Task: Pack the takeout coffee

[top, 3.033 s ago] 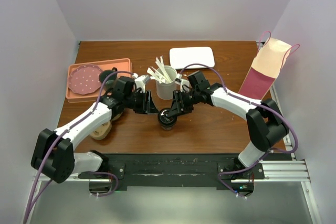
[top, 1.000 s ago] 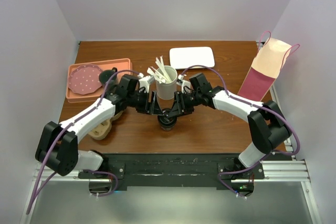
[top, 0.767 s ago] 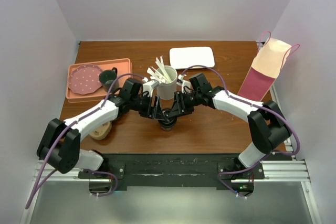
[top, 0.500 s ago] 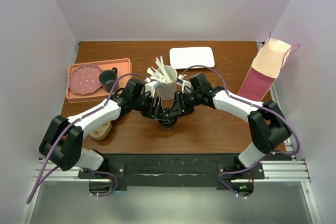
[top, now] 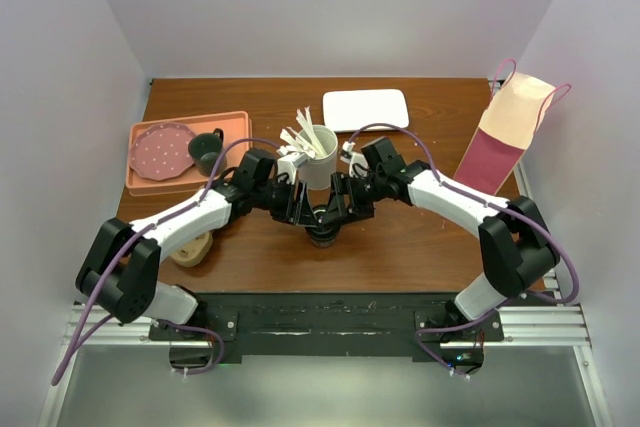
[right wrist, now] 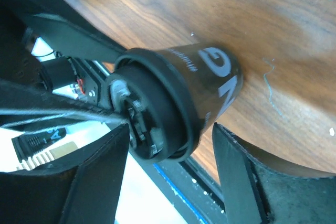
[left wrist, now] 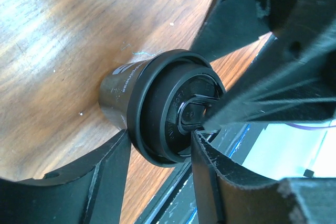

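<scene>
From above, the left hand (top: 300, 215) and right hand (top: 340, 213) cover most of the takeout coffee (top: 320, 236); only its near side shows. Left of the takeout coffee, the left arm (top: 190, 217) hides part of a pale wooden piece (top: 190, 250). Up close, whether either hand's fingers press the cup cannot be told; its small print is unreadable.

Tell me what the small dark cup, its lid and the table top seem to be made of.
Small dark cup: probably paper, matte near-black wall with white printed letters. Lid: plastic, glossy black, moulded ridges catching highlights. Table top: wood or wood-look laminate, brown grain streaks with a light sheen; which one, the look leaves open.
</scene>
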You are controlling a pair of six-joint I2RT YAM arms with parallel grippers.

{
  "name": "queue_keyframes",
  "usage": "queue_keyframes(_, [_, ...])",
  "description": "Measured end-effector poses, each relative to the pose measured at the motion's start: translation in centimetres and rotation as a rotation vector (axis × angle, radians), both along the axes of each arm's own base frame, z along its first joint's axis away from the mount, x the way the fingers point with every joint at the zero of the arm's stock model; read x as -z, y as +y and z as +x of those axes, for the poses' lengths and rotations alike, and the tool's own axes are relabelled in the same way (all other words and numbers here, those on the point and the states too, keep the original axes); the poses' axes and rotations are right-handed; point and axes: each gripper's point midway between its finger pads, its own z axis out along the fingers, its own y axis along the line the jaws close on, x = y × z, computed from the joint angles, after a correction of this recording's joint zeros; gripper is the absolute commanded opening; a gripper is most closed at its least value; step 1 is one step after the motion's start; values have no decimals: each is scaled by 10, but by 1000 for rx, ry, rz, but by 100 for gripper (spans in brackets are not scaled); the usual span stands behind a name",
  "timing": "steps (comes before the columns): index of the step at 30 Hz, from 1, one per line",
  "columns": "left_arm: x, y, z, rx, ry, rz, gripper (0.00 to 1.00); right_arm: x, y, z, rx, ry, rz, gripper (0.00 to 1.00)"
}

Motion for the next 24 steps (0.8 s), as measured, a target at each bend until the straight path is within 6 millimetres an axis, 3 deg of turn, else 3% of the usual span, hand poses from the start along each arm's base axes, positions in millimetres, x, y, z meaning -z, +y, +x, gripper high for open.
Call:
queue_keyframes(6, [0,-2,2,3,-8,-7,49,-17,0,1,5,-29,17,72])
queue_keyframes(15, [2,-4,2,11,-3,-15,49,-40,-19,4,59,-83,28,64])
queue_keyframes(24, [2,-7,5,18,-5,-24,49,-26,-34,9,91,-78,-19,51])
